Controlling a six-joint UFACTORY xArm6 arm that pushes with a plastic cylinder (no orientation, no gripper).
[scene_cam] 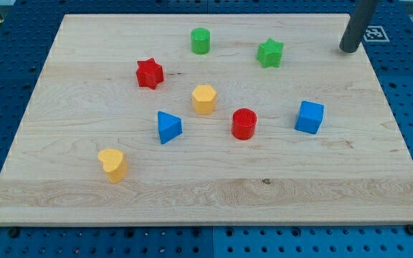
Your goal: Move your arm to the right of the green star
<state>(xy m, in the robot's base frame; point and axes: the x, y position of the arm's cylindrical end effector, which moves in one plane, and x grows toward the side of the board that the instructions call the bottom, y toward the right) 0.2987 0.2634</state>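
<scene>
One dark rod leans in from the view's top right, touching no block.
My tip (348, 50) rests on the pale wooden board (214, 193), well to the right of the green star block (269, 52); it has no fingers, holds nothing. That star sits flat near the board's top edge, beside a green cylinder block (201, 40).

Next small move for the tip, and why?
Probably a short slide toward the view's left: my tip already sits on the view's right of the green star, roughly level with it, with bare board between. Stop before touching the star.
</scene>
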